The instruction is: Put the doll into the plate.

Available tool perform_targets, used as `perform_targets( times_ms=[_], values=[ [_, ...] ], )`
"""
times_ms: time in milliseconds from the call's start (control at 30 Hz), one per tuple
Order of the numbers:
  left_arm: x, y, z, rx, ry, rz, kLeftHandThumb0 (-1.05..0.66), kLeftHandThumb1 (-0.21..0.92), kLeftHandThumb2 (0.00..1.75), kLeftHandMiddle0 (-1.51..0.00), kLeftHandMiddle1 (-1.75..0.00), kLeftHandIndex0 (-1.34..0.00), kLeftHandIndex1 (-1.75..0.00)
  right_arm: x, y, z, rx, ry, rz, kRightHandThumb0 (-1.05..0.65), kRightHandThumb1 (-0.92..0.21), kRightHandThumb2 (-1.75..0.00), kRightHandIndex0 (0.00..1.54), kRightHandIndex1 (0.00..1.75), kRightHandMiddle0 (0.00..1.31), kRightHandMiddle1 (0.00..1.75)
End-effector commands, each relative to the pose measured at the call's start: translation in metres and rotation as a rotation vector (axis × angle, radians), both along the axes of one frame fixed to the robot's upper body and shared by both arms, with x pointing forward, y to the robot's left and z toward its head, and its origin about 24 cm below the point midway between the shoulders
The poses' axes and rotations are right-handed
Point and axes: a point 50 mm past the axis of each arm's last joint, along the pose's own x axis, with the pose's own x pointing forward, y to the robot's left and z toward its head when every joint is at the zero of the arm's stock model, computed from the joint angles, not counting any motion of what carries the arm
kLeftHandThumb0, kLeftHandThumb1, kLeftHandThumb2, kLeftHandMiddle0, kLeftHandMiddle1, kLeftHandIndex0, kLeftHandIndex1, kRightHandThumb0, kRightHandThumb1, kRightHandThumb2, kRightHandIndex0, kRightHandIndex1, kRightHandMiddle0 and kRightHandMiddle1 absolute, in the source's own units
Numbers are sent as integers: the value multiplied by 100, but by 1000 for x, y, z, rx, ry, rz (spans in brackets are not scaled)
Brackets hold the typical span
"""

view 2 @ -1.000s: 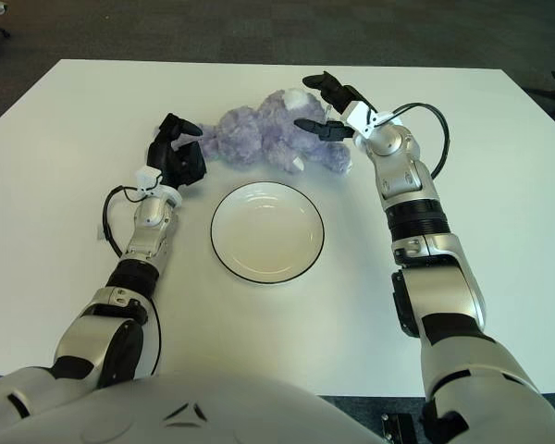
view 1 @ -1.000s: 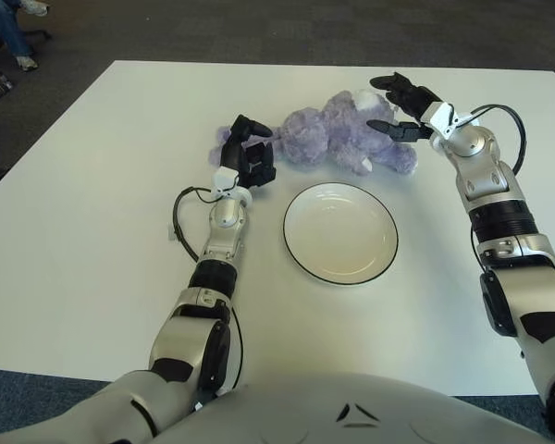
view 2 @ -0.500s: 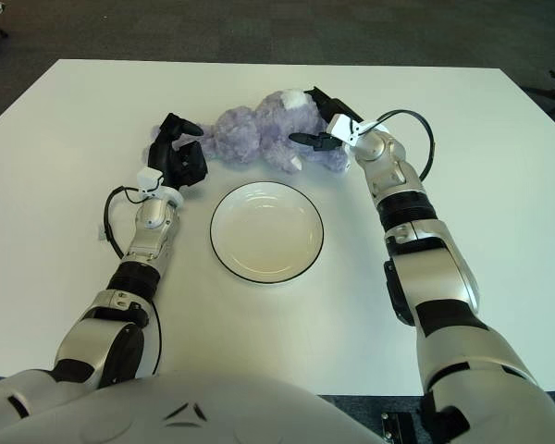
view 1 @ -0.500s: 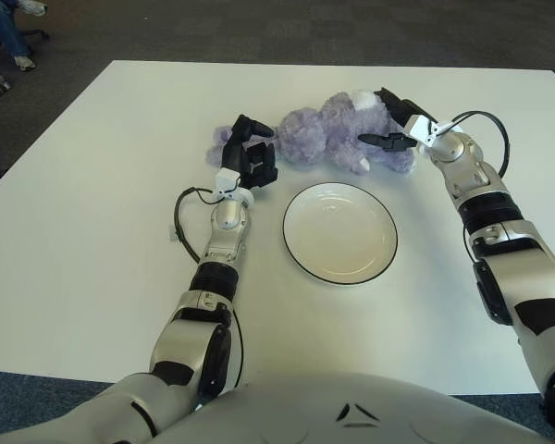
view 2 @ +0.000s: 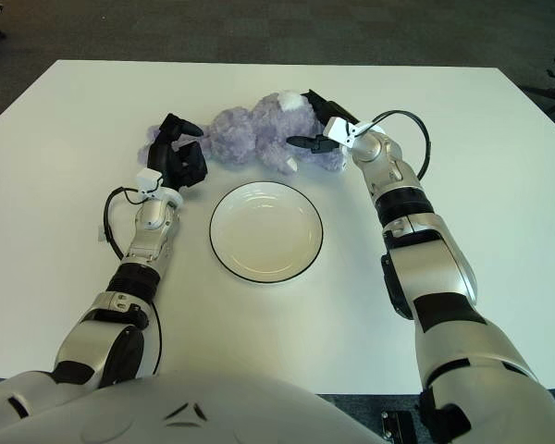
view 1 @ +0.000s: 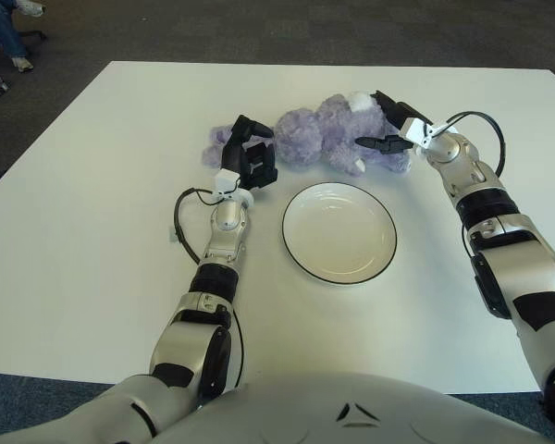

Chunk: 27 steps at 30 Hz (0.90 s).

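Observation:
A fluffy purple doll (view 1: 324, 129) lies on its side on the white table, just beyond the white plate (view 1: 339, 231) with a dark rim, which holds nothing. My left hand (view 1: 252, 153) is against the doll's left end, thumb raised and fingers nearly closed, with a bit of purple plush showing behind it. My right hand (view 1: 381, 120) is at the doll's right end. One finger reaches over the top of the plush and another (view 1: 375, 141) lies along its near side, so the spread fingers straddle it.
The white table (view 1: 92, 185) extends widely to the left and right of the plate. Dark carpet lies beyond the far edge, and a seated person's legs (view 1: 5, 28) show at the far left corner.
My right hand has come down and in from above the doll's right end and now straddles it. The doll has shifted slightly left. The left hand has not moved.

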Motion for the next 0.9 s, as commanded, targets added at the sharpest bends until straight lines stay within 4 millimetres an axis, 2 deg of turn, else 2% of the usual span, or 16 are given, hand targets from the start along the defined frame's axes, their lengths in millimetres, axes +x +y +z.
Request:
perform_targets(
  times_ms=[0,267,300,367,400,433,500,600,667,767,867],
  values=[
    [-11,2,-26,-2,104,20,-40,60,96,-115,-175,-40,-175,1,6,-1,-11,8,24,-92,-92,-40,16,5,0,58],
    [-11,1,-26,-6,104,24,-40,59,97,-114,-175,-40,-175,1,7,-5,-26,8,28,-94,-91,-33,22,8,0,62],
    [-11,1,-26,-7,104,24,-40,59,97,-114,-175,-40,-175,1,7,-5,-29,8,26,-94,-90,-30,25,12,0,65],
    [-11,1,-26,-8,104,23,-40,59,97,-114,-175,-40,-175,1,6,-7,-36,9,21,-93,-90,-24,21,31,0,69],
    [-11,1,-26,-9,104,22,-40,59,97,-114,-175,-40,-175,2,6,-7,-38,9,20,-89,-85,-24,18,50,0,74],
    [-11,1,-26,-9,104,21,-40,59,97,-114,-175,-40,-175,2,6,-7,-40,10,19,-88,-82,-26,17,58,0,76],
    [-11,1,-26,-10,104,20,-40,59,97,-115,-175,-40,-175,2,5,-8,-45,10,15,-82,-68,-42,14,79,0,83],
    [-11,2,-26,-11,105,18,-40,59,97,-115,-175,-40,-175,3,5,-8,-50,9,11,-74,-53,-61,16,96,0,88],
    [-11,2,-26,-13,105,17,-40,59,97,-115,-175,-40,-175,3,5,-9,-54,7,5,-69,-47,-69,17,103,0,91],
    [-11,2,-26,-14,104,16,-40,59,97,-116,-175,-40,-175,4,5,-9,-59,0,-3,-50,-32,-93,20,121,0,115],
    [-11,2,-26,-15,103,15,-40,59,97,-116,-175,-40,-175,4,5,-8,-66,-21,-4,-38,-25,-106,23,131,0,134]
  ],
)
